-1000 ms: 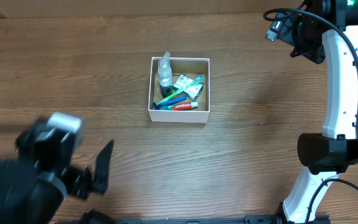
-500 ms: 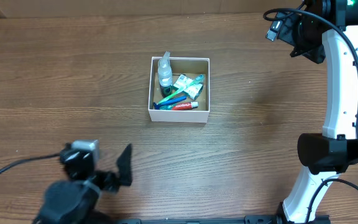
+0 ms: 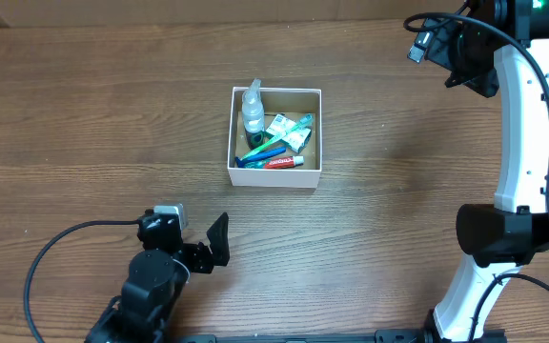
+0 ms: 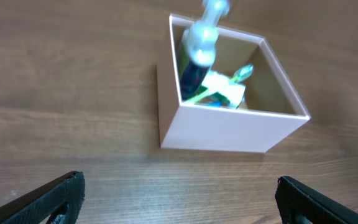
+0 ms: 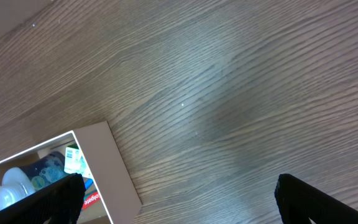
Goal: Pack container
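Note:
The container [image 3: 274, 177], a small white-walled square box, sits mid-table. Inside lie a clear bottle [image 3: 253, 110], a blue razor, a green toothbrush [image 3: 263, 151], a red toothpaste tube [image 3: 283, 163] and small packets [image 3: 288, 131]. My left gripper [image 3: 215, 243] is below and left of the box, pointing at it, open and empty. In the left wrist view the container [image 4: 229, 130] stands ahead of the open gripper [image 4: 179, 186], with the bottle [image 4: 199, 46] leaning in its left corner. My right gripper [image 5: 178, 193] hangs open over bare wood, right of the container [image 5: 114, 171].
The right arm's white column [image 3: 522, 143] and dark base [image 3: 513, 233] stand along the right side. The left arm's black cable [image 3: 55, 248] loops at the lower left. A lighter strip [image 3: 160, 10] runs along the table's back edge.
The left arm has swung from the lower left toward the middle and dropped lower, its gripper now nearer the box. The right arm and the box's contents have not moved.

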